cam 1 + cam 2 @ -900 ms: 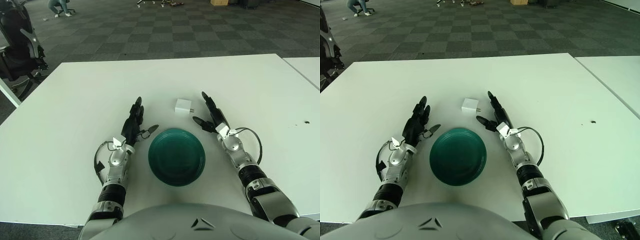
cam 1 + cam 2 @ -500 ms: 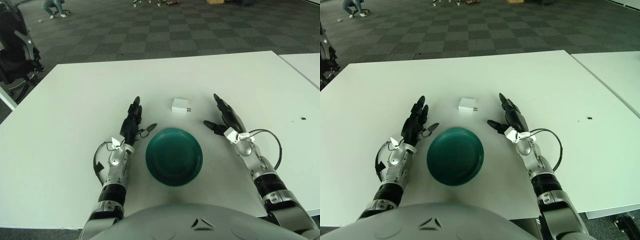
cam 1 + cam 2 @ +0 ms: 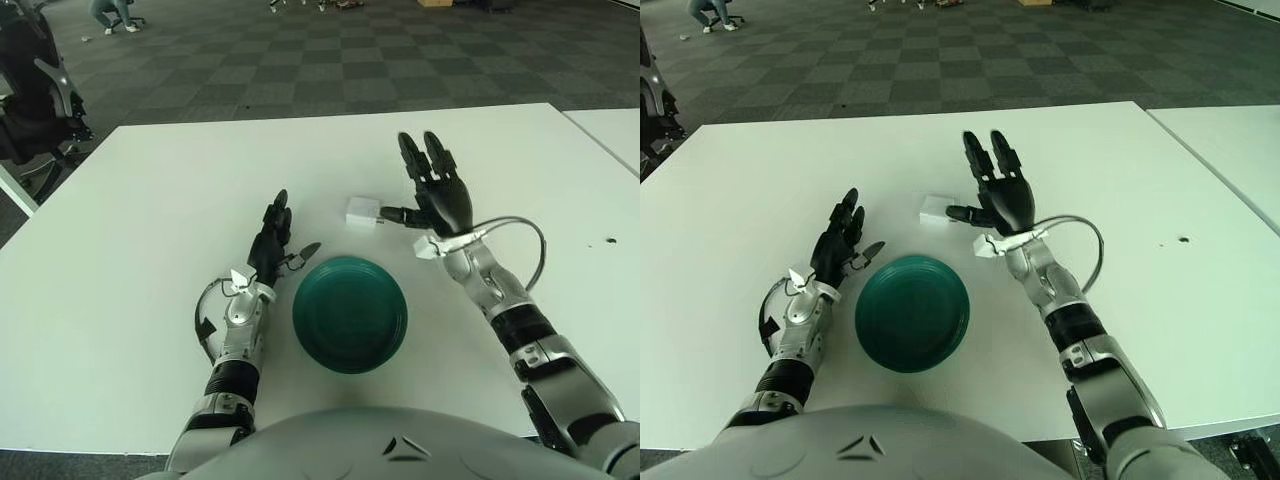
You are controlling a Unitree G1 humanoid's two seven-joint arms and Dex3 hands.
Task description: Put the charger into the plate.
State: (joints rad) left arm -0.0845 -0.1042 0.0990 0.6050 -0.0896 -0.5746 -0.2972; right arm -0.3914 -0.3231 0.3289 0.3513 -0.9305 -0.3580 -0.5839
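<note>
A small white charger [image 3: 362,211] lies on the white table [image 3: 160,180], just beyond the dark green plate [image 3: 350,313]. My right hand [image 3: 432,192] is raised just right of the charger, fingers spread upward and open, its thumb tip reaching toward the charger's right end. My left hand [image 3: 272,240] shows left of the plate, fingers extended and holding nothing. In the right eye view the charger [image 3: 934,207] is partly covered by the right hand's thumb.
A second white table [image 3: 610,125] stands at the right, with a small dark speck [image 3: 611,242] on the main table near its right edge. A black office chair [image 3: 35,95] is at the far left beyond the table edge.
My right hand has risen and swung left and forward, from beside the plate to right next to the charger. The left hand, plate and charger have stayed put.
</note>
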